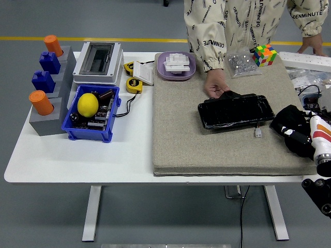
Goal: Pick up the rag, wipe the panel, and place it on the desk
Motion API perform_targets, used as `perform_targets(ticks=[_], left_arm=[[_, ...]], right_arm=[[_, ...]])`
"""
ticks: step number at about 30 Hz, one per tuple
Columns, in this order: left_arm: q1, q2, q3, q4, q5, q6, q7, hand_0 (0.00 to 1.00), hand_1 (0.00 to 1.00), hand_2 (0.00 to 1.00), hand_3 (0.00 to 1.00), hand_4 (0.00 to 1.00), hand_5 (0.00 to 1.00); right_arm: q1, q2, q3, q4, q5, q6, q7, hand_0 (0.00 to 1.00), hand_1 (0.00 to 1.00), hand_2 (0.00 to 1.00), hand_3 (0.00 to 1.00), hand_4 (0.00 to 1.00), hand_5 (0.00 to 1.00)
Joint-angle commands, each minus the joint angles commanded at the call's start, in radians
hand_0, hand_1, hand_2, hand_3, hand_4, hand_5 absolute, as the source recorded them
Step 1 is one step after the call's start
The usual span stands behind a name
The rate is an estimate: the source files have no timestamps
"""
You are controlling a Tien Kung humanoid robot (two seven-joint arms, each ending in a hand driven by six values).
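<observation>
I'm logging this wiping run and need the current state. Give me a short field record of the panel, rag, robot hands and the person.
panel: black panel lying flat on the grey mat
rag: black rag bunched at the mat's right edge, right of the panel
right hand: right hand at the rag; grasp unclear
left hand: not in view
person: a person's hand rests at the panel's far left corner
</observation>
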Motion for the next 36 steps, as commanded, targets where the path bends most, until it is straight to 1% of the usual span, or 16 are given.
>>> perform_targets(ticks=[8, 15, 16, 21, 22, 27, 28, 34, 35, 36], left_arm=[[-0.002, 0.003, 0.007, -0.001, -0.001, 0.0, 0.0, 0.607, 0.641, 0.654, 0.561, 0.628, 0.443], [-0.001, 0.005, 0.011, 0.0, -0.002, 0.0, 0.0, 0.608, 0.642, 0.655, 0.561, 0.628, 0.442], [0.0, 0.005, 0.011, 0.0, -0.003, 0.0, 0.0, 0.608, 0.641, 0.655, 0.56, 0.628, 0.441], [-0.002, 0.005, 0.011, -0.001, -0.002, 0.0, -0.001, 0.608, 0.641, 0.655, 0.56, 0.628, 0.441], [-0.002, 0.004, 0.011, -0.001, -0.003, 0.0, 0.0, 0.608, 0.641, 0.655, 0.562, 0.628, 0.441], [-0.004, 0.004, 0.009, -0.001, -0.002, 0.0, -0.001, 0.608, 0.641, 0.655, 0.562, 0.628, 0.441], [-0.004, 0.004, 0.008, -0.001, -0.001, 0.0, -0.001, 0.608, 0.641, 0.655, 0.561, 0.628, 0.44], [-0.005, 0.003, 0.005, -0.001, -0.001, 0.0, -0.001, 0.608, 0.641, 0.655, 0.561, 0.628, 0.44], [-0.005, 0.003, 0.005, -0.001, -0.001, 0.0, -0.001, 0.609, 0.642, 0.655, 0.561, 0.629, 0.442], [-0.005, 0.002, 0.005, -0.002, -0.001, 0.0, -0.001, 0.609, 0.642, 0.655, 0.561, 0.629, 0.442]], right_arm=[[0.022, 0.008, -0.018, -0.039, 0.023, -0.001, 0.004, 0.733, 0.694, 0.738, 0.729, 0.998, 0.59], [0.032, 0.017, -0.036, -0.047, 0.035, -0.016, 0.01, 0.73, 0.691, 0.734, 0.726, 0.998, 0.592], [0.033, 0.018, -0.038, -0.048, 0.037, -0.018, 0.011, 0.697, 0.668, 0.717, 0.71, 0.998, 0.558], [0.037, 0.02, -0.047, -0.055, 0.04, -0.035, 0.013, 0.697, 0.668, 0.717, 0.71, 0.998, 0.558], [0.038, 0.02, -0.048, -0.056, 0.039, -0.038, 0.014, 0.585, 0.621, 0.657, 0.577, 0.998, 0.502], [0.04, 0.019, -0.05, -0.059, 0.03, -0.047, 0.007, 0.585, 0.621, 0.657, 0.577, 0.998, 0.502], [0.04, 0.019, -0.05, -0.059, 0.03, -0.047, 0.006, 0.495, 0.566, 0.595, 0.52, 0.997, 0.379], [0.039, 0.015, -0.049, -0.062, 0.015, -0.047, -0.007, 0.495, 0.566, 0.595, 0.52, 0.997, 0.379], [0.039, 0.015, -0.049, -0.062, 0.014, -0.047, -0.008, 0.414, 0.502, 0.527, 0.506, 0.892, 0.293], [0.039, 0.014, -0.048, -0.062, 0.01, -0.047, -0.011, 0.414, 0.502, 0.527, 0.506, 0.892, 0.293]])
